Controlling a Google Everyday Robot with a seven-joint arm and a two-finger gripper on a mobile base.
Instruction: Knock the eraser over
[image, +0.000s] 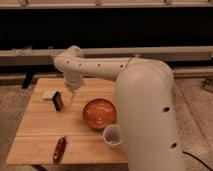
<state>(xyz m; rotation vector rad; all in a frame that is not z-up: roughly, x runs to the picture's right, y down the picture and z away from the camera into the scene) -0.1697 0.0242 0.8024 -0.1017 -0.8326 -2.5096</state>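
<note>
A robot's thick white arm (145, 115) fills the near right of the scene and reaches left over a wooden tabletop (35, 132), where it is tasked with knocking the eraser over. Nearest the front edge lies a long red-brown object (60, 149), with a white cup (113, 135) to its right and an orange bowl (99, 113) just behind the cup. Further back on the left, the eraser (58, 101), a small black slab, appears to stand on edge just beside a pale cream block (49, 95). The hand (71, 94) hangs just to the eraser's right and slightly behind it, near it but apparently not touching; whether the hand is open or closed cannot be told. The forearm runs level from the bulky near link to a bent joint above the far left of the tabletop, and the wrist drops steeply from there so the hand points down. The step in hand looks like getting into place for the push. A short, low sideways sweep to the left against the slab's upper part should tip it, kept slow enough to spare the cream block and well away from the bowl.
</note>
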